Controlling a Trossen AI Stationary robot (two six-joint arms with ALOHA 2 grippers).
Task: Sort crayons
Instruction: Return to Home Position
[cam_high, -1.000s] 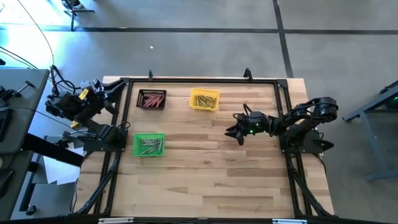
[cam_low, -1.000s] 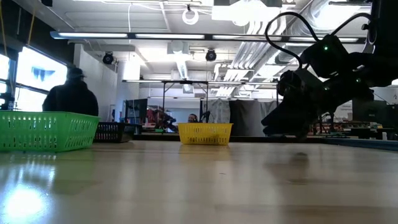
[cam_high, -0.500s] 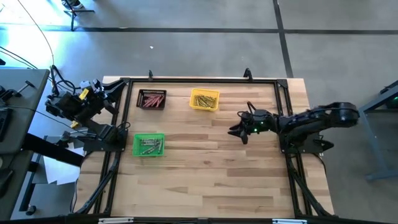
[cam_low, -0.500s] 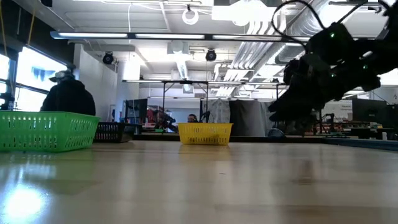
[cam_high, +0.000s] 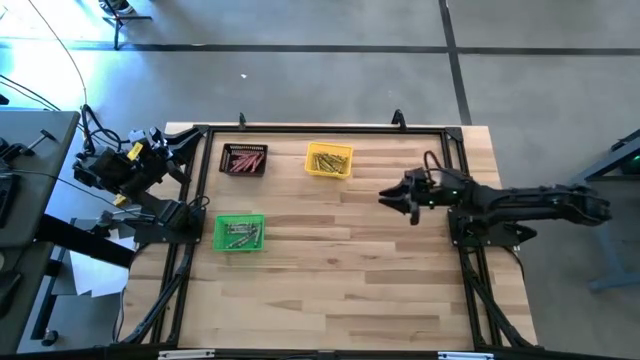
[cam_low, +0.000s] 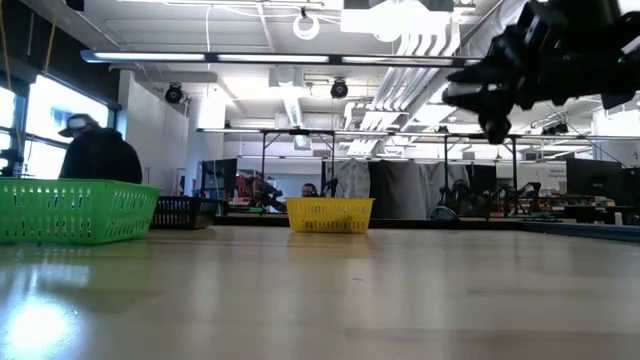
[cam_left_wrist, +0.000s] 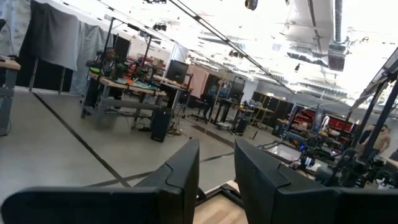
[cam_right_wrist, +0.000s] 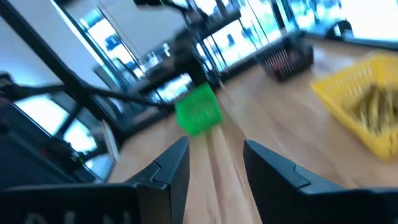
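Red crayons (cam_high: 243, 160) lie in the black bin (cam_high: 243, 174), yellow crayons (cam_high: 329, 159) in the yellow bin (cam_high: 329, 176), and greenish-grey crayons (cam_high: 239, 232) in the green bin (cam_high: 217, 232). No loose crayon shows on the table (cam_high: 340, 280).

The right gripper (cam_high: 392, 198) hangs raised above the table's right half, well apart from the yellow bin, fingers spread and empty. The left gripper (cam_high: 165, 140) sits folded at the table's left edge, fingers slightly apart and empty.

Judgement: sorting appears complete and the step in hand is the return to rest. The next move calls for folding the right arm back over its base, clear of the bins.
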